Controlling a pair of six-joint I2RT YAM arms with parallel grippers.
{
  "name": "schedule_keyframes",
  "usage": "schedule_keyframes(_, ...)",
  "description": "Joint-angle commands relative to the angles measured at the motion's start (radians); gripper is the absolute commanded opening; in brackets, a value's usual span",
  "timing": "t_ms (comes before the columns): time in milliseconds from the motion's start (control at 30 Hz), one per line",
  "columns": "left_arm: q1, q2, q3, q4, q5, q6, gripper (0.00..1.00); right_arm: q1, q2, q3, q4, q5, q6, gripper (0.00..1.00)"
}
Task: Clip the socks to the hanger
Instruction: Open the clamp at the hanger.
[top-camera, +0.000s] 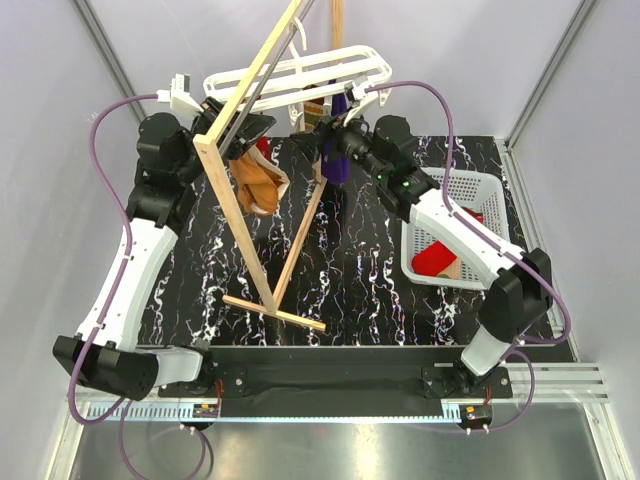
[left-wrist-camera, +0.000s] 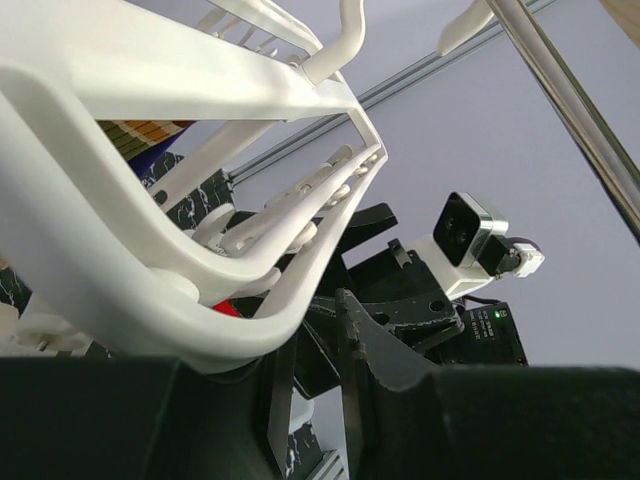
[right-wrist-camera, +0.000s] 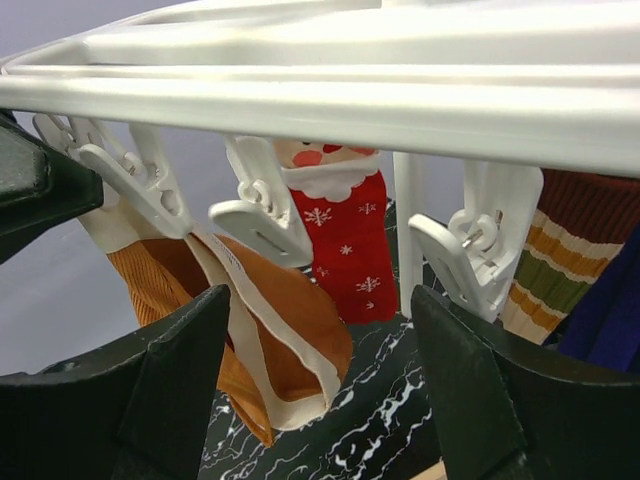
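Observation:
The white hanger (top-camera: 300, 75) hangs from the wooden stand and fills the top of the left wrist view (left-wrist-camera: 150, 200) and the right wrist view (right-wrist-camera: 330, 60). On its pegs (right-wrist-camera: 255, 215) hang an orange sock (right-wrist-camera: 270, 340), a red snowflake sock (right-wrist-camera: 345, 240), a striped sock (right-wrist-camera: 550, 260) and a dark blue one (top-camera: 337, 160). My left gripper (top-camera: 248, 128) stands narrow at the hanger's corner rim, its fingertips (left-wrist-camera: 347, 310) against it. My right gripper (right-wrist-camera: 320, 390) is wide open and empty just below the pegs, beside the blue sock (top-camera: 335, 135).
The wooden A-frame stand (top-camera: 240, 200) crosses the mat between the arms, its foot bar at the front. A white perforated basket (top-camera: 470, 190) at the right holds a red sock (top-camera: 437, 257). The right arm's wrist camera (left-wrist-camera: 465, 230) faces my left gripper.

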Motion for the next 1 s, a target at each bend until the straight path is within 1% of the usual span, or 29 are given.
schedule_keyframes(0,0.006,-0.002,-0.006,0.055,0.025,-0.005,0.26,0.008,0.008,0.050,0.093,-0.011,-0.024,0.79)
schedule_keyframes(400,0.005,-0.002,-0.010,0.063,0.028,-0.005,0.26,0.010,0.071,0.115,0.115,-0.024,0.004,0.72)
schedule_keyframes(700,0.005,-0.002,-0.010,0.066,0.030,-0.008,0.26,0.010,0.080,0.118,0.143,-0.031,0.025,0.61)
schedule_keyframes(867,0.006,0.000,-0.014,0.071,0.033,-0.010,0.26,0.010,0.088,0.122,0.152,-0.033,0.038,0.59)
schedule_keyframes(967,0.005,0.000,-0.014,0.072,0.036,-0.011,0.26,0.010,0.095,0.132,0.141,-0.036,0.039,0.53)
